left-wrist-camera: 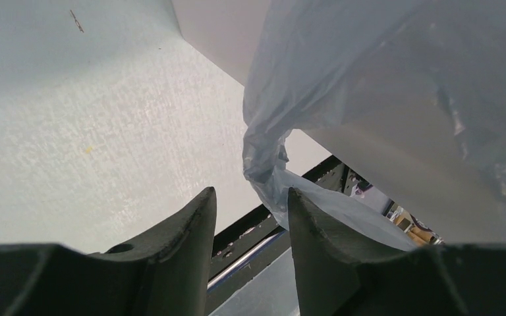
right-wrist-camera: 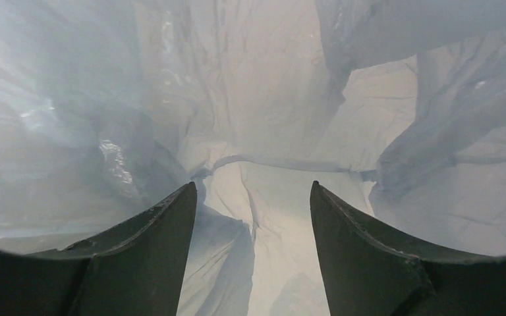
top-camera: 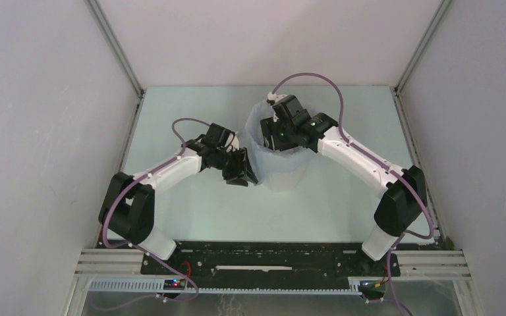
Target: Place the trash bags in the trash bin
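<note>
The trash bin [top-camera: 284,174] stands mid-table, a tall translucent white tub. The pale blue trash bag [top-camera: 255,135] lines it and folds out over its rim. My right gripper [top-camera: 271,139] reaches down into the bin's mouth. In the right wrist view it [right-wrist-camera: 253,184] is open, with only the crinkled inside of the bag [right-wrist-camera: 270,99] ahead of it. My left gripper [top-camera: 240,174] sits low against the bin's left side. It [left-wrist-camera: 251,191] is open and empty. A hanging fold of the bag [left-wrist-camera: 263,161] dangles just beyond its tips, beside the bin wall [left-wrist-camera: 389,178].
The pale green table [top-camera: 191,210] is closed in by grey walls on three sides with aluminium posts at the corners. A black base rail [top-camera: 270,260] runs along the near edge between the two arm bases.
</note>
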Robot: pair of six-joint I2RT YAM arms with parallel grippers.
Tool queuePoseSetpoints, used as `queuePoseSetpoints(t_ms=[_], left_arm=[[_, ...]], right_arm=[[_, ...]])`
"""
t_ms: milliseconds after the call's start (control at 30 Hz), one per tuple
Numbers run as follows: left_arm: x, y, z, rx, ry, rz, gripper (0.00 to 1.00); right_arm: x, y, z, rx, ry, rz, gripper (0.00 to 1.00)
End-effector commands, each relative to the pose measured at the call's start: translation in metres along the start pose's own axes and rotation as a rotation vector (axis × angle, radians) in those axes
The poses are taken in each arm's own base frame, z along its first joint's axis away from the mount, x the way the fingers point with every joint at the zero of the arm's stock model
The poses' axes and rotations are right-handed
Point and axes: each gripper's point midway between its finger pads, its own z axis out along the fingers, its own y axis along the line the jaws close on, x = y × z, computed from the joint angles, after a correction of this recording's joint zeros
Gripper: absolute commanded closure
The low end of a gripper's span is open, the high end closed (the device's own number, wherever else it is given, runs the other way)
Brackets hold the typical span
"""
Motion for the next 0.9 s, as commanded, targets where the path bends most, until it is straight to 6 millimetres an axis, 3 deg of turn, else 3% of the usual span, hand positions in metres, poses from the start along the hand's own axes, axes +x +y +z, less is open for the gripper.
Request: queuePoseSetpoints(t_ms=[0, 200, 433, 500, 600, 733, 867], left_arm=[[-0.006, -0.013, -0.011, 0.02, -0.036, 0.062, 0.51], [-0.007, -0.013, -0.011, 0.018, -0.033, 0.066, 0.5], [-0.011, -0.014, -0.011, 0.013, -0.028, 0.074, 0.51], [-0.012, -0.016, -0.012, 0.013, -0.027, 0.079, 0.51], [-0.012, -0.015, -0.011, 0.008, -0.02, 0.077, 0.5], [-0.01, -0.015, -0.01, 0.008, -0.015, 0.08, 0.5], [-0.008, -0.012, -0.012, 0.002, -0.022, 0.091, 0.42]], right_arm=[[-0.025, 0.002, -0.033, 0.006, -0.075, -0.011, 0.29], [0.021, -0.005, -0.012, 0.043, 0.037, -0.03, 0.38], [0.053, -0.004, 0.028, 0.024, 0.084, 0.012, 0.4], [0.049, -0.001, 0.037, 0.012, 0.078, -0.005, 0.4], [0.036, 0.001, 0.033, 0.018, 0.073, -0.014, 0.4], [0.014, 0.004, 0.012, 0.009, 0.012, -0.024, 0.37], [-0.003, 0.004, -0.017, -0.002, -0.032, -0.012, 0.32]])
